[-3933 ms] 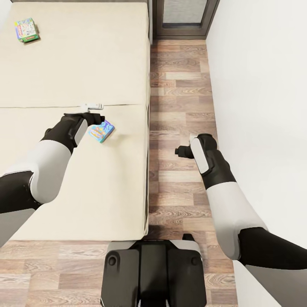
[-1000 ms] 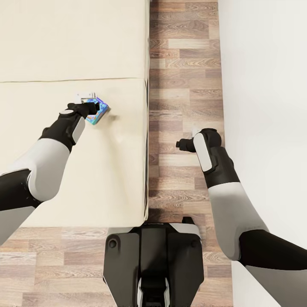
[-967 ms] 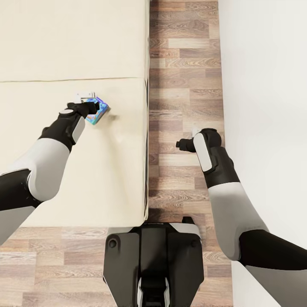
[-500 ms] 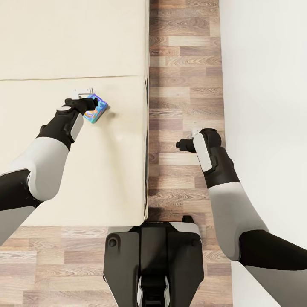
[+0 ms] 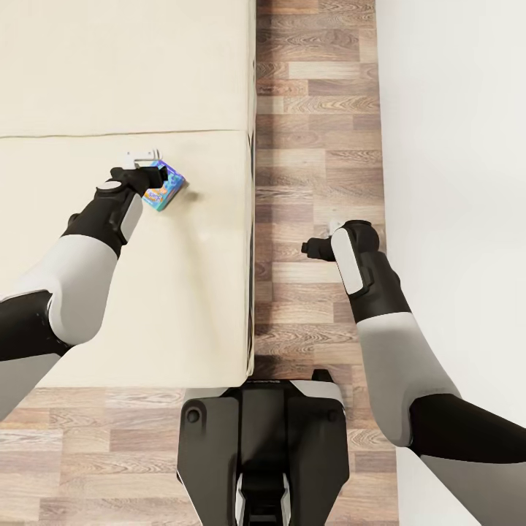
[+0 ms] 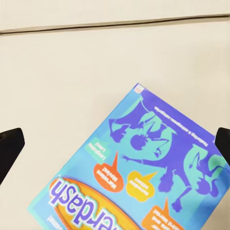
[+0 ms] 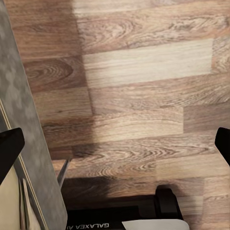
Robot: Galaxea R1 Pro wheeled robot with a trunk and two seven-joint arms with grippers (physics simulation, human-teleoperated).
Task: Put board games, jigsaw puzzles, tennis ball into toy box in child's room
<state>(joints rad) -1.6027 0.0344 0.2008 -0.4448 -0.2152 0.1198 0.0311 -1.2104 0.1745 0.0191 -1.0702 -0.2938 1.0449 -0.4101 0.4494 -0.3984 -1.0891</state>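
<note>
A pale blue-green board game (image 5: 164,188) with purple cartoon figures and an orange band lies flat on the beige bed (image 5: 146,307), near its right edge. My left gripper (image 5: 148,174) hovers right over the game's left end. In the left wrist view the board game (image 6: 143,177) lies between the gripper's (image 6: 116,143) widely spread dark fingertips (image 6: 10,146), so it is open. My right gripper (image 5: 310,248) hangs open over the wooden floor beside the bed, holding nothing. The right wrist view has its fingertips (image 7: 9,143) wide apart above the planks.
A strip of wood floor (image 5: 314,146) runs between the bed and a white wall (image 5: 460,146) on the right. The bed's dark grey frame (image 7: 28,143) edges the floor. My own base (image 5: 263,446) sits at the foot of the bed.
The view has shifted since 3.9 s ago. My left gripper has closed in on the board game and barely moved in the last second. The right arm is still.
</note>
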